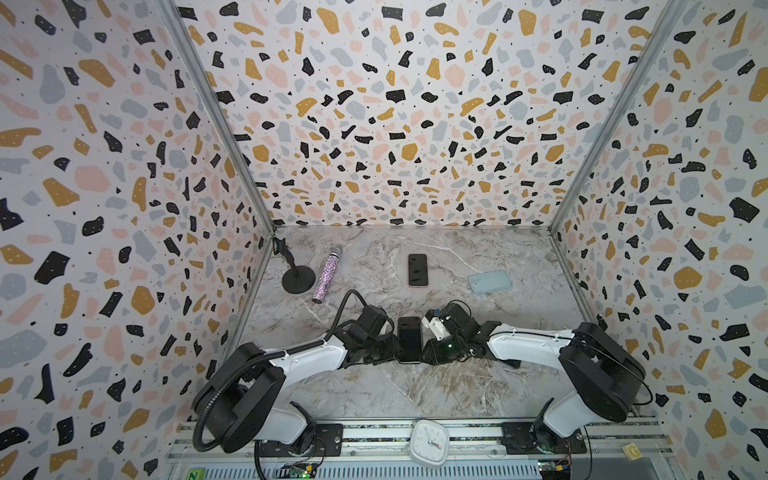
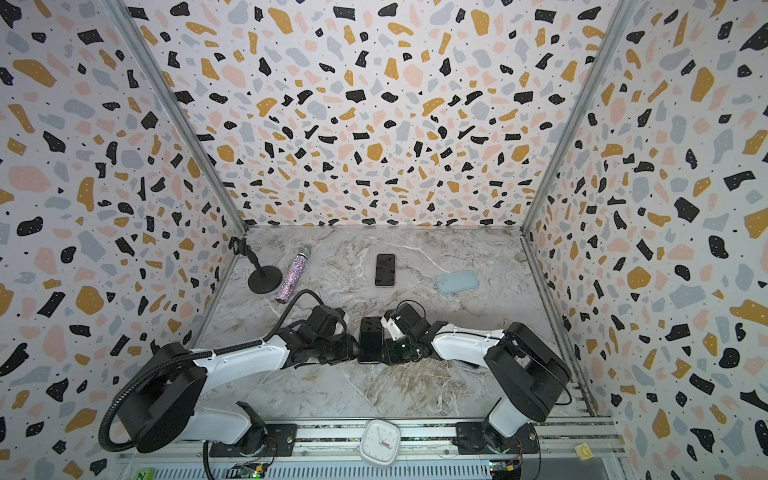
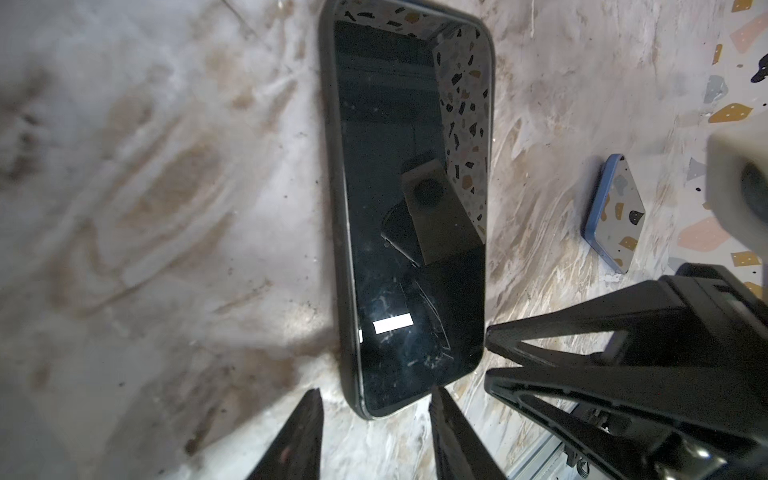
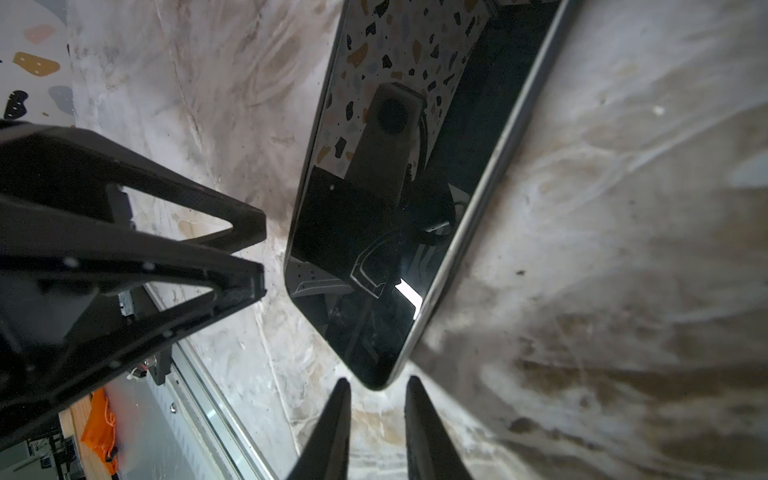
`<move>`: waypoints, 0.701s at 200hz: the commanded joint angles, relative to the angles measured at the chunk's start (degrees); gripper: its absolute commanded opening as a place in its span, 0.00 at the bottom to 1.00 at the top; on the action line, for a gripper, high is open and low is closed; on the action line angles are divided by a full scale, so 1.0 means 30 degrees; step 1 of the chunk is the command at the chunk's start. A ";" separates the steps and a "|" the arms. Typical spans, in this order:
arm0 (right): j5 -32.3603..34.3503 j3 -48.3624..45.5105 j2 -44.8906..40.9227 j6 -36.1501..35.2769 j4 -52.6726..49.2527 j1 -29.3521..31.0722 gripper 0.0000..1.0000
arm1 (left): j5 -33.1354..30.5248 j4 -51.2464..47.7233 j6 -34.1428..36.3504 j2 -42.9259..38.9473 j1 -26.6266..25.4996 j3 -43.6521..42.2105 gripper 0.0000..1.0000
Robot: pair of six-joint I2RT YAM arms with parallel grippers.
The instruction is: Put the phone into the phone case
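A dark phone (image 1: 410, 339) lies flat and screen-up on the marble table, between my two grippers. It shows in both top views (image 2: 370, 340). In the left wrist view the phone (image 3: 411, 208) has a dark rim; I cannot tell if that is a case. My left gripper (image 3: 376, 399) is open, with the phone's near corner just ahead of its tips. My right gripper (image 4: 377, 380) stands narrowly open, the phone's (image 4: 374, 208) other near corner at its tips. Neither holds it. A light blue phone case (image 1: 489, 281) lies at the back right.
A second phone (image 1: 417, 270) with a pink rim lies at the back middle. A glittery microphone (image 1: 327, 274) and a black stand (image 1: 297, 278) are at the back left. A white clock (image 1: 429, 442) sits on the front rail. Patterned walls close three sides.
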 commanded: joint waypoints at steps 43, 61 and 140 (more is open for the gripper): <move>0.0282 0.0711 0.0081 -0.0080 -0.0227 0.0452 0.21 | 0.1415 0.1840 -0.0655 0.0586 0.0081 -0.1066 0.39; 0.0213 0.0814 0.0209 -0.0109 -0.0234 0.0539 0.20 | 0.1634 0.2316 -0.0785 0.0840 0.0081 -0.1223 0.37; -0.0075 0.0973 0.0744 -0.0193 0.0217 0.0802 0.18 | 0.2116 0.3581 -0.1134 0.1100 0.0067 -0.1622 0.25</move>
